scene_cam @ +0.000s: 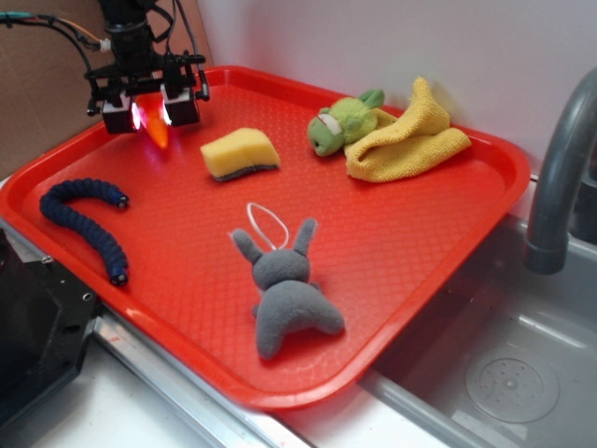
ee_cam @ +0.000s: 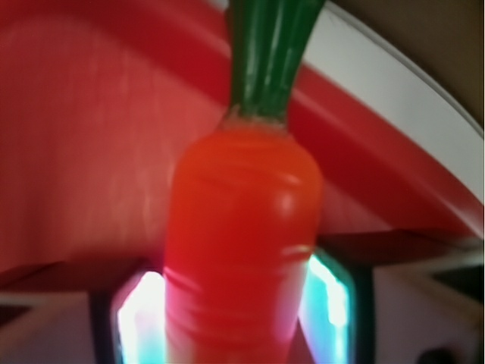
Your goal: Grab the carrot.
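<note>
Orange carrot [ee_cam: 242,250], green-stemmed: pinched between the fingers of the hand [scene_cam: 154,114] at the far left corner of the red tray [scene_cam: 392,252]. Yellow sponge [scene_cam: 241,153] is set just beside it.

Orange carrot [ee_cam: 242,250] (green stem), pinched between gripper [scene_cam: 152,114] pads, above tray

No readable text, no labels, no brand marks, no numbers, no signs in either view
</note>
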